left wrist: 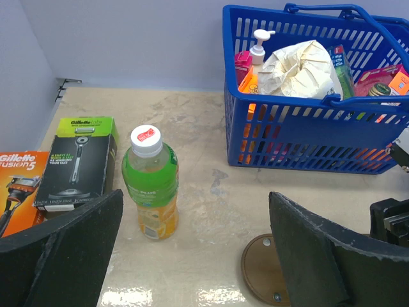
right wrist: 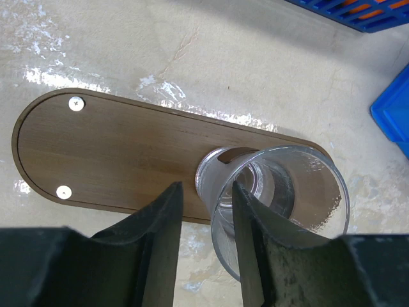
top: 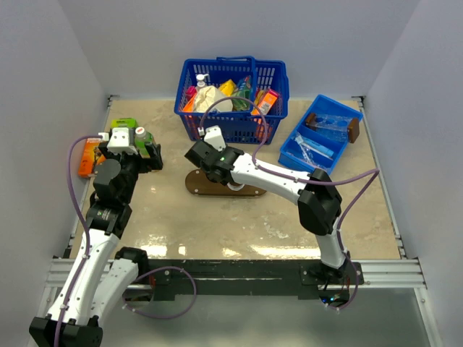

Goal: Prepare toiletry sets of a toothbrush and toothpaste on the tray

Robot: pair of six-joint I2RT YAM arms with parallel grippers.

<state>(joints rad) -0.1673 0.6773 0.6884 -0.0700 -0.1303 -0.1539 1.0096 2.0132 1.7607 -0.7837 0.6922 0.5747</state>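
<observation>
Matt wooden tray [right wrist: 115,147], glossy clear glass cup [right wrist: 314,182].

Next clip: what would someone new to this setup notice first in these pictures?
The packed blue basket stands at the back middle of the table. Just in front, the right hand straddles the rim of a clear glass cup standing on one end of the brown wooden tray. A green bottle stands at the left, beside two razor boxes.
</observation>
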